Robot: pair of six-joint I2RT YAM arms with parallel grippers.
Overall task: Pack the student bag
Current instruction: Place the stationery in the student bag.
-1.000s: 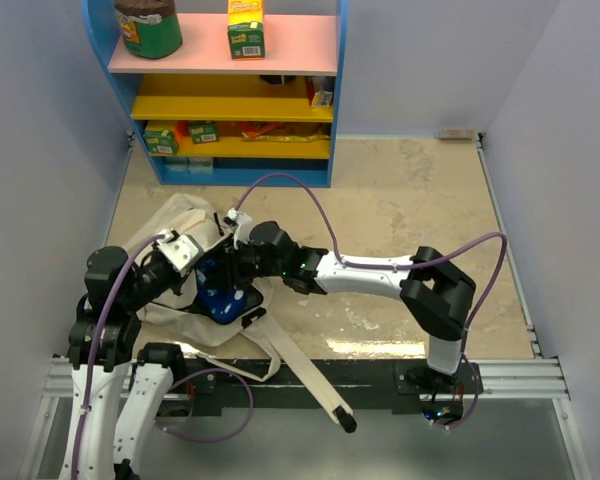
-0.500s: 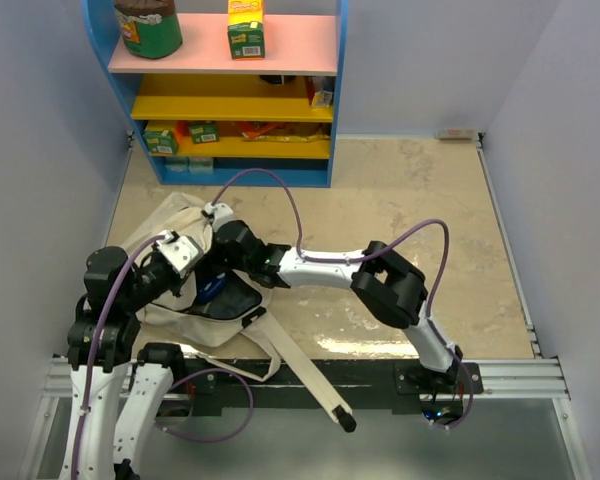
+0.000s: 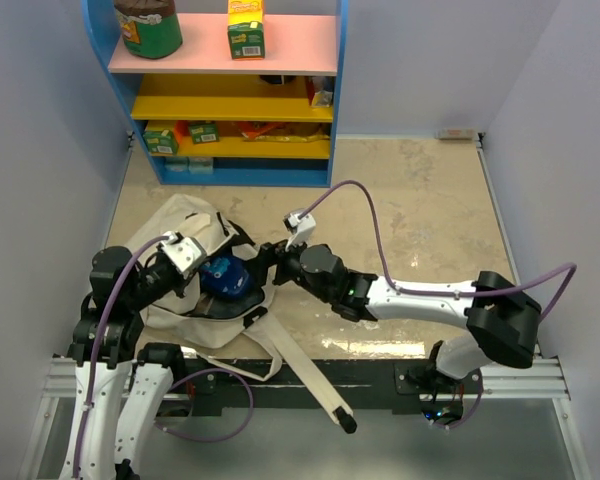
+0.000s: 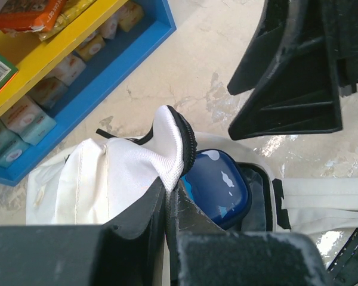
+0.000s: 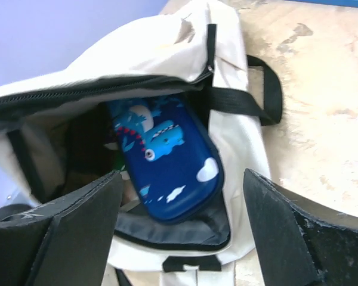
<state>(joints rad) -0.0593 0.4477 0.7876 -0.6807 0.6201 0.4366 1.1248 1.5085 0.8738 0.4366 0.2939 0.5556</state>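
The beige student bag (image 3: 170, 228) lies at the left of the table with its zipped mouth held wide. My left gripper (image 3: 192, 272) is shut on the bag's upper rim (image 4: 172, 143) and lifts it. A blue zip pencil case with a dinosaur print (image 5: 164, 158) rests tilted in the opening, half inside; it also shows in the top view (image 3: 223, 278) and the left wrist view (image 4: 221, 185). My right gripper (image 5: 182, 176) stands open just outside the mouth, right of the case and holding nothing. The top view shows this right gripper (image 3: 265, 262) beside the bag.
A blue shelf unit (image 3: 320, 175) with pink and yellow shelves holds a jar (image 3: 148, 25) and boxes at the back left. The bag's long straps (image 3: 305, 380) trail over the table's near edge by the arm bases. Walls close in on both sides.
My right gripper has opened, let go of the blue pencil case inside the bag and drawn back to the right. The left gripper keeps its hold on the rim.
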